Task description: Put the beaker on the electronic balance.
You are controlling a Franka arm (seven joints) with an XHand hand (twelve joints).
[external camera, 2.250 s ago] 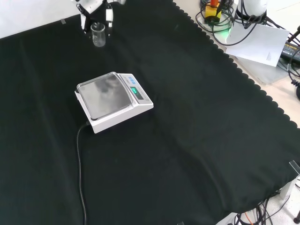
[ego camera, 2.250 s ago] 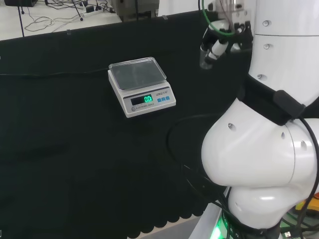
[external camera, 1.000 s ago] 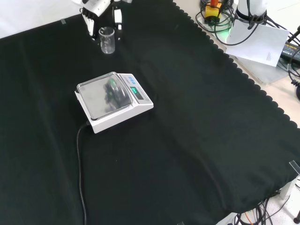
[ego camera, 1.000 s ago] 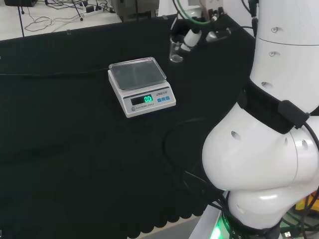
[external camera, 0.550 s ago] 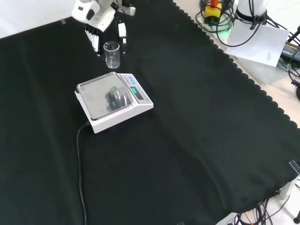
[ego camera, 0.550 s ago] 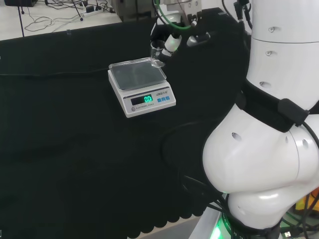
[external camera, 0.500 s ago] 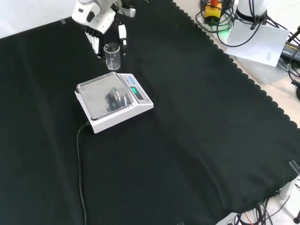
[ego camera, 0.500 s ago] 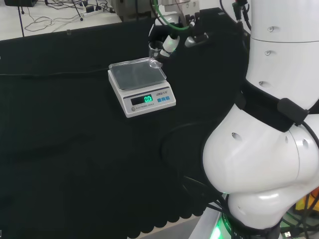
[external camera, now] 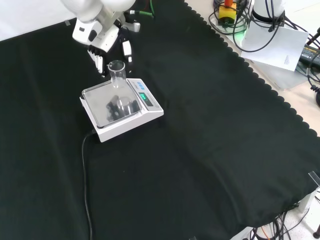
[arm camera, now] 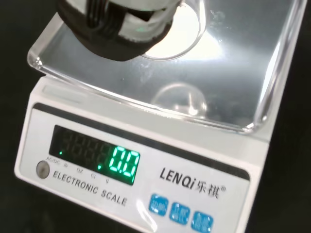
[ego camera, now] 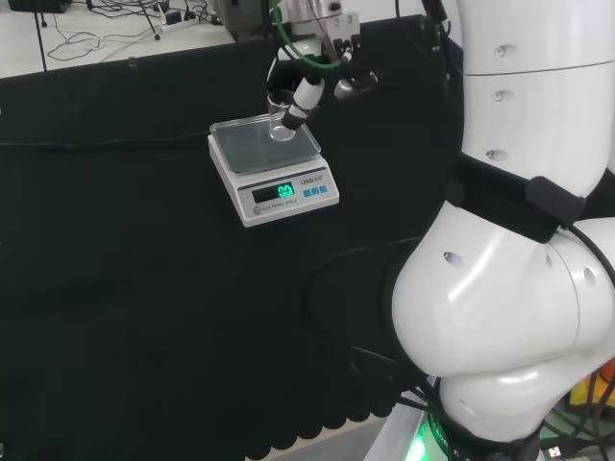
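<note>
I see the small clear glass beaker upright in the upper left of the front view, above the steel pan of the white electronic balance (whether it touches the pan, I cannot tell). The black and white hand has its fingers curled round the beaker. Black cloth covers the bench.

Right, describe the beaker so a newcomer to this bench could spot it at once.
Find the white electronic balance with the shiny pan, the one boxy device on the black cloth. Just above the pan, in the front view, hangs the black and white hand, its fingers curled round a small vessel. That is the beaker: a clear, upright, straight-sided cup, the one see-through piece there.
</note>
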